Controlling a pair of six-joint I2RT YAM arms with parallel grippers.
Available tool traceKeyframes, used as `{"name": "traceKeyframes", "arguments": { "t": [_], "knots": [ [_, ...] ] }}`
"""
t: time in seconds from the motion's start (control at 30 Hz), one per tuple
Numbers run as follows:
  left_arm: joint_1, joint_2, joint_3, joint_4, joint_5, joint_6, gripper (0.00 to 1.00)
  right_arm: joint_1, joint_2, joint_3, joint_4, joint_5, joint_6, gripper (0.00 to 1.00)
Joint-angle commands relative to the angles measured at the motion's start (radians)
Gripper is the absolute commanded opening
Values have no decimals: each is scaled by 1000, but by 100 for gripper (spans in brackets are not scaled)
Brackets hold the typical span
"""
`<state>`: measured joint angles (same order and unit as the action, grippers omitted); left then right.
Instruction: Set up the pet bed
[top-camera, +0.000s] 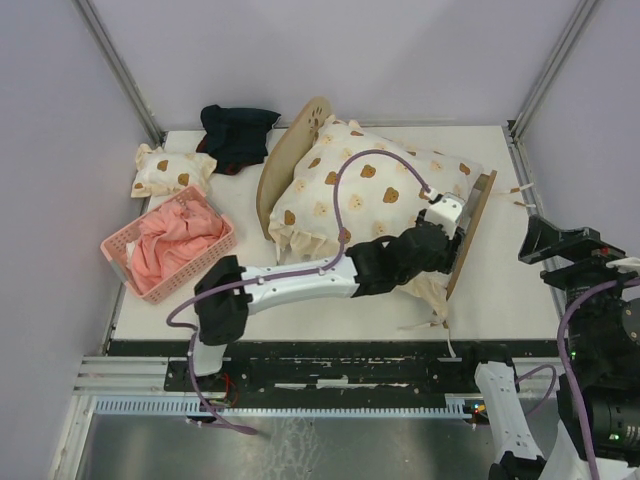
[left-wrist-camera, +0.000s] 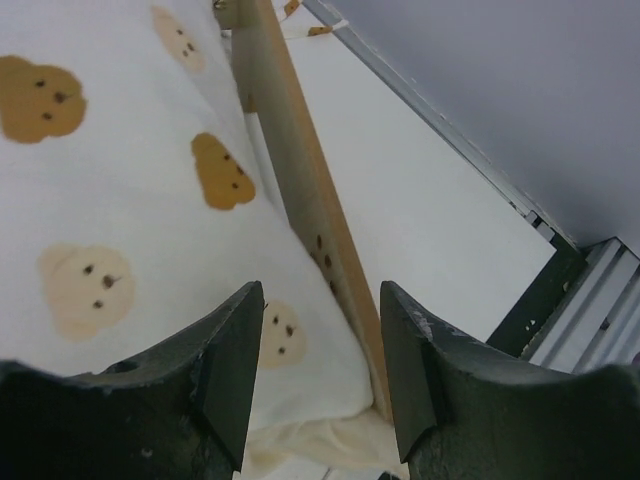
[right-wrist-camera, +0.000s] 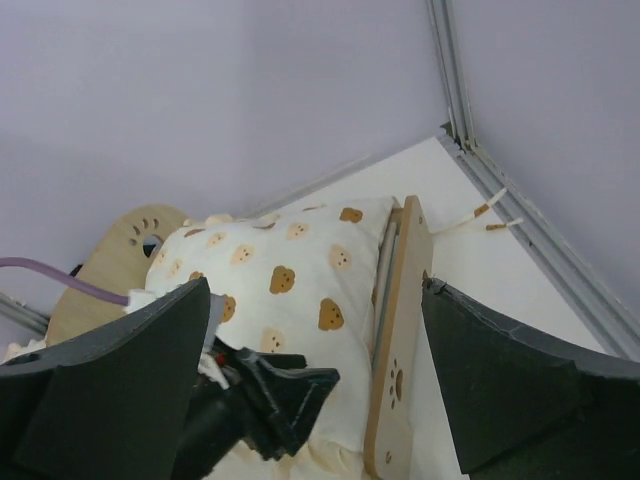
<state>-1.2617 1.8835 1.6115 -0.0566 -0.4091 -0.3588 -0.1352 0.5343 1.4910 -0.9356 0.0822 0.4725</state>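
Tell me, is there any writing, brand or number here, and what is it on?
No words, brands or numbers can be read in any view.
Only pictures: a paw print on the headboard, small paw marks on the footboard, bear faces on the quilt.

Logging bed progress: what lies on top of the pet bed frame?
A cream bear-print quilt fills it from headboard to footboard. Whatever lies beneath the quilt is covered and cannot be seen.
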Motion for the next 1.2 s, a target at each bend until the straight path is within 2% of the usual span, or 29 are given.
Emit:
{"name": "traceKeyframes", "arguments": {
  "t": [0.0,0.1,0.3,0.5,0.53,0.6,0.63,0.67,0.73,0.8,0.87,1.0,1.17],
  "knots": [
    [-15,140,193,-47,-21,61,58,1,68,72,-35,63,-52,95],
    [-14,236,302,-71,-39,78,58,1,86,99,-57,70,-73,96],
    [-16,425,534,-135,-46,95,57,1,59,27,-31,34,-82,97],
    [-15,521,581,-160,-71,101,54,0,58,0,-30,11,-87,97],
    [-15,526,582,-165,-68,111,51,0,56,-4,-28,10,-87,97],
    [-15,522,574,-179,-36,142,32,0,49,-14,-28,11,-89,97],
    [-18,509,560,-182,-14,163,21,1,44,-21,-26,12,-89,97],
    [-24,486,533,-177,8,189,15,0,39,-28,-24,14,-91,97],
    [-42,408,432,-129,66,283,7,0,39,-37,-22,14,-97,97],
    [-68,303,309,-57,130,368,3,0,47,-38,-23,10,-99,97],
    [-101,228,190,-28,170,460,3,1,56,-35,-26,5,-101,97],
    [-148,118,48,-46,261,610,3,0,65,-32,-23,-11,-87,97],
    [-148,-14,-148,-63,242,691,3,0,67,-45,-22,-43,-88,97]
  ]
}}
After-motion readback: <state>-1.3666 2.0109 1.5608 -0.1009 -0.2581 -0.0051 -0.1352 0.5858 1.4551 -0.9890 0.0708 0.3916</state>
